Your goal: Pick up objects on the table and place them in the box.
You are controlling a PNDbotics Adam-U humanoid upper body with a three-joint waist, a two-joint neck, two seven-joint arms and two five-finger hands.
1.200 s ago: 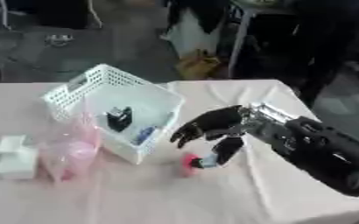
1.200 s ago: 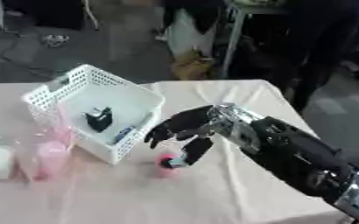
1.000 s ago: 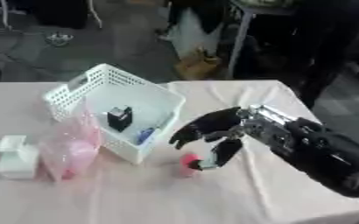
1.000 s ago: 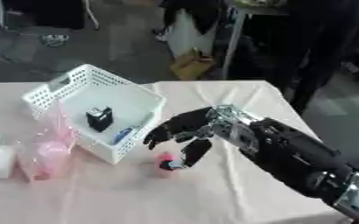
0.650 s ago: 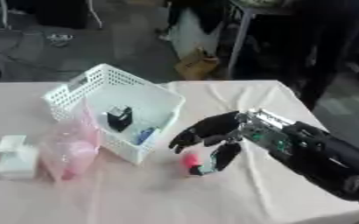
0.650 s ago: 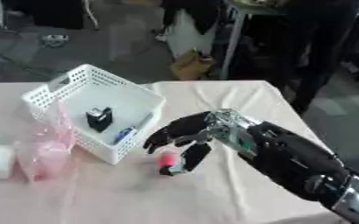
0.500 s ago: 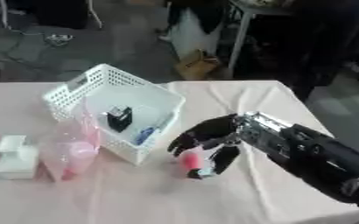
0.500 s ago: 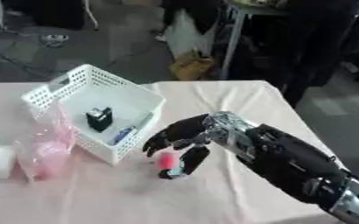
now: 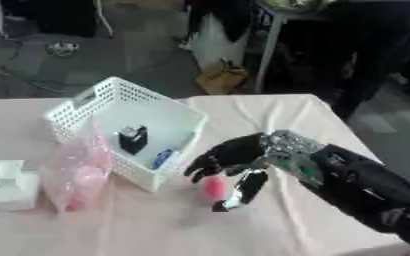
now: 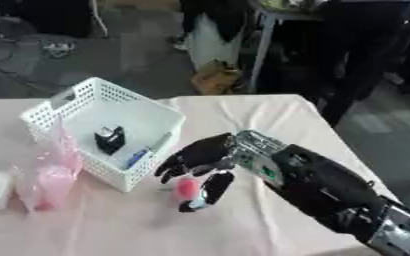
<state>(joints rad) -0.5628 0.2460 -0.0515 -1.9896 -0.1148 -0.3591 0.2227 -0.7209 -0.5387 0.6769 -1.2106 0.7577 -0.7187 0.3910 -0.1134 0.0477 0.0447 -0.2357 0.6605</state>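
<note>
The right robot hand curls partway around a small pink object just beside the white basket, on the surface. It looks light, probably soft; pinching its middle suits best.

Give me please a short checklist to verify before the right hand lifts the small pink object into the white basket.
1. Black right hand over small pink object: ok.
2. Fingers closed around the pink object: cannot tell; thumb lies beside it.
3. White plastic lattice basket upright and open on top: ok.
4. Free space inside beside black item and blue item: ok.
5. Pink plastic bag leans on the basket's left side, clear of the hand's path: ok.
</note>
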